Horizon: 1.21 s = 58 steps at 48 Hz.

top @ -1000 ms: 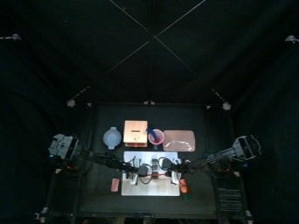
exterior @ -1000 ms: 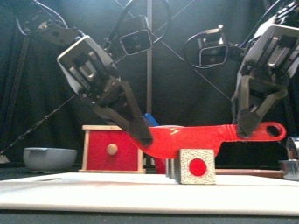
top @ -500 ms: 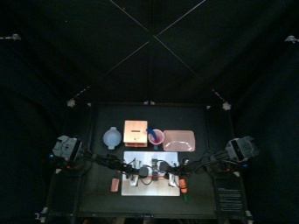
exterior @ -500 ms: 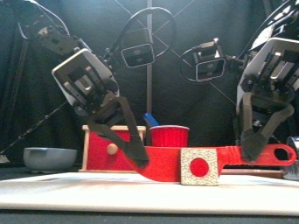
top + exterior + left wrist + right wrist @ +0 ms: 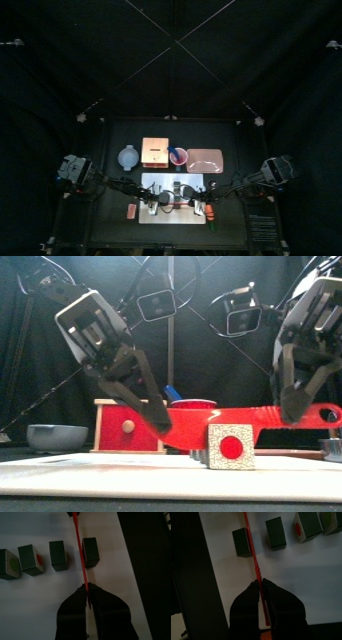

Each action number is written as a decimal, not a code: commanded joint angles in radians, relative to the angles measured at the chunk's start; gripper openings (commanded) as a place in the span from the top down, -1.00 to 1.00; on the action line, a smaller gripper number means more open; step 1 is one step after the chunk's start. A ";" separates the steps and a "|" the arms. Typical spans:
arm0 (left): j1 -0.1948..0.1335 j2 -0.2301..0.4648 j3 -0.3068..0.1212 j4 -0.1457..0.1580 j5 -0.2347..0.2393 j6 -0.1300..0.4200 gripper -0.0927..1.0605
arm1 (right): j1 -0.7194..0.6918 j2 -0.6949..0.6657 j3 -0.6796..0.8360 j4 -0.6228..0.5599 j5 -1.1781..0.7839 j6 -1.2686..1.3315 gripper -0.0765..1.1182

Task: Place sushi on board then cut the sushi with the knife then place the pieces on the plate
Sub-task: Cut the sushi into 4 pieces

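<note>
Front view: both claws are on the red knife [image 5: 227, 414], which is held roughly level over the white board [image 5: 80, 478]. Left claw [image 5: 163, 428] is clamped on the blade end. Right claw [image 5: 299, 416] is clamped narrow on the handle end. The nearest sushi block [image 5: 227, 448], red centre facing the camera, stands on the board just in front of the blade. Can't tell if the blade touches it.

Left wrist view: jaws are gripping the thin red blade. The blade runs across the board through the gap between the end block [image 5: 90, 553] and the next block [image 5: 59, 556]. Four dark green blocks sit in a row on the board, each a little apart from the next.

Right wrist view agrees. The jaws are pinched on the knife, and the blade passes between the end block and its neighbour.

Top view: the board sits front-centre on the tabletop [image 5: 107, 225]. Behind it, left to right, are the blue-grey bowl [image 5: 128, 155], wooden box [image 5: 158, 150], red cup [image 5: 179, 155] and pink tray [image 5: 205, 159]. The arms come in low from both sides and meet over the board.
</note>
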 commanded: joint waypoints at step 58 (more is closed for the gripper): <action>0.173 -0.210 0.044 0.279 -0.265 0.008 -0.38 | -0.035 -0.715 0.299 0.302 0.430 0.008 0.36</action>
